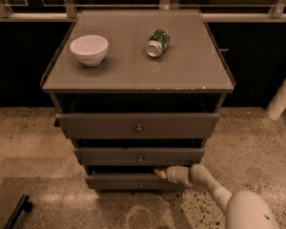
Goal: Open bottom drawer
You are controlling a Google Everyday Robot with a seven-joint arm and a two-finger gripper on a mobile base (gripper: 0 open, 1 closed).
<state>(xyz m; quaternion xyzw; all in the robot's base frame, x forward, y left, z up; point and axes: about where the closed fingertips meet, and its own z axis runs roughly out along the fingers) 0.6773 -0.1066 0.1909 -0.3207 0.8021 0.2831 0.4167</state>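
The bottom drawer (119, 182) is the lowest, slimmest grey-brown front of the cabinet, with a small round knob (141, 184). It stands pulled out a little, with a dark gap above it. My gripper (158, 173) reaches in from the lower right on a white arm (209, 185). Its tip sits at the top edge of the bottom drawer, just right of and above the knob, in the gap under the middle drawer (139, 155).
The top drawer (137, 125) is the widest front and stands out furthest. A white bowl (88, 49) and a green can (158, 42) on its side lie on the cabinet top (190, 70). A dark bar (15, 212) lies on the speckled floor at lower left.
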